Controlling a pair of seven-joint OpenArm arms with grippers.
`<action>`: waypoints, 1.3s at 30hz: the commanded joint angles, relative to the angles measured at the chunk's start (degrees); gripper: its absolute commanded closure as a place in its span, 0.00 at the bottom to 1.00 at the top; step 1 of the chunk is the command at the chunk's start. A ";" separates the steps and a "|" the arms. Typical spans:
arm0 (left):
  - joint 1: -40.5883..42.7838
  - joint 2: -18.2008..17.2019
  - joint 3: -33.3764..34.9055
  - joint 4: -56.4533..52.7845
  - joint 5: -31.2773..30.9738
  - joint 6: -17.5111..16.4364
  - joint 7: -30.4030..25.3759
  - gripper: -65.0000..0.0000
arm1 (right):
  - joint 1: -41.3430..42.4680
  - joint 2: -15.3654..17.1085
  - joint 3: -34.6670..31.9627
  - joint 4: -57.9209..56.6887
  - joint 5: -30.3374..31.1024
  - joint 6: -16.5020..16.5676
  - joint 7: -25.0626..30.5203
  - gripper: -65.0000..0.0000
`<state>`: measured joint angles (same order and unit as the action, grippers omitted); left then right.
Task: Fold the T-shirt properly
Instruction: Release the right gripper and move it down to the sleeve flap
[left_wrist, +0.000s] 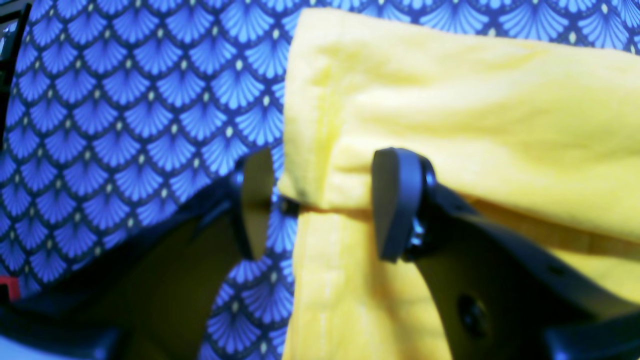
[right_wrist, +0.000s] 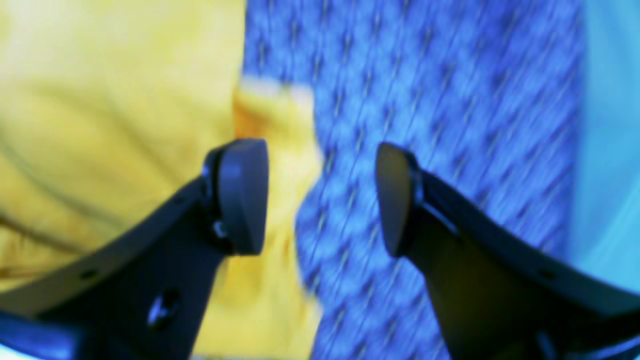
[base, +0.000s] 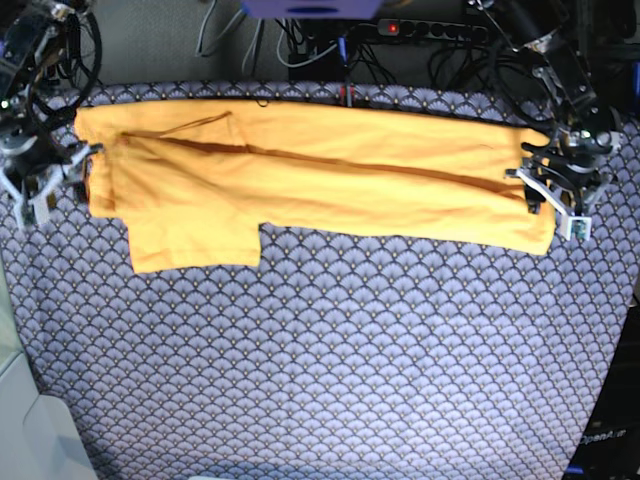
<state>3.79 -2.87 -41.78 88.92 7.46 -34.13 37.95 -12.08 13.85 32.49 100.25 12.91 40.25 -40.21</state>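
Yellow-orange T-shirt (base: 300, 185) lies folded lengthwise across the far part of the scallop-patterned cloth (base: 330, 370), leaving the near half bare. Left gripper (left_wrist: 320, 205) straddles one shirt edge, jaws spread. Right gripper (right_wrist: 320, 200) hangs spread beside the other edge.

The T-shirt (base: 310, 180) lay folded lengthwise across the patterned cloth (base: 330, 360), one sleeve hanging down; a gripper sat at each end, apparently clear of it.
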 joint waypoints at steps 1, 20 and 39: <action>-0.67 -0.60 -0.11 1.23 -0.39 0.15 -1.08 0.52 | 1.39 2.55 -2.64 0.02 0.68 -0.25 3.85 0.46; 0.21 -0.33 -0.20 1.32 -0.65 0.24 -1.08 0.52 | 17.04 7.65 -37.19 -22.22 -31.85 -0.25 32.34 0.46; -0.06 -0.25 -0.20 0.70 -0.48 0.24 -1.08 0.52 | 26.71 5.27 -41.85 -32.33 -34.49 -0.25 32.43 0.46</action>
<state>4.25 -2.68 -41.91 88.79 7.46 -34.13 37.95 13.19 18.52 -9.34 67.05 -21.69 40.25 -8.29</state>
